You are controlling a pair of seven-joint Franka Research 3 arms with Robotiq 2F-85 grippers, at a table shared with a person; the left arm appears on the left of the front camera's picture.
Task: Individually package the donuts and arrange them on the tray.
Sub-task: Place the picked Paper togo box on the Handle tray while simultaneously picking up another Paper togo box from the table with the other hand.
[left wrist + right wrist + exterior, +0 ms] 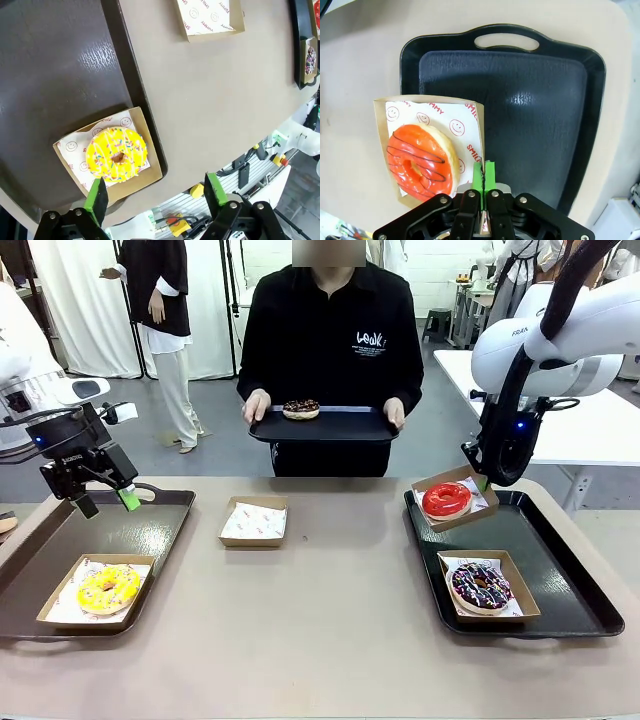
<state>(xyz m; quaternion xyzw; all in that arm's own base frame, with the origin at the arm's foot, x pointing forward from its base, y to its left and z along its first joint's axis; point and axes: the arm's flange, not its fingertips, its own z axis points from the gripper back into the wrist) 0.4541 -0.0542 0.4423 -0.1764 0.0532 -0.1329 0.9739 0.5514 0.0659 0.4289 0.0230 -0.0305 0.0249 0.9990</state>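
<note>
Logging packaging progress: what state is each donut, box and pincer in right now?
Yellow donut: boxed, on the left tray.
Red donut: boxed, at the right tray's far corner.
Sprinkled chocolate donut: boxed, on the right tray.
Chocolate donut: unboxed, on the person's tray.
Spare box: empty, on the table.
Left pincer: open.
Right pincer: shut on red donut's box.

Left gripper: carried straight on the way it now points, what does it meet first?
Probably the corner of the cardboard box holding the yellow donut, by the tray rim; the open left gripper aims there. Depth is unclear, so possibly the table beside.
</note>
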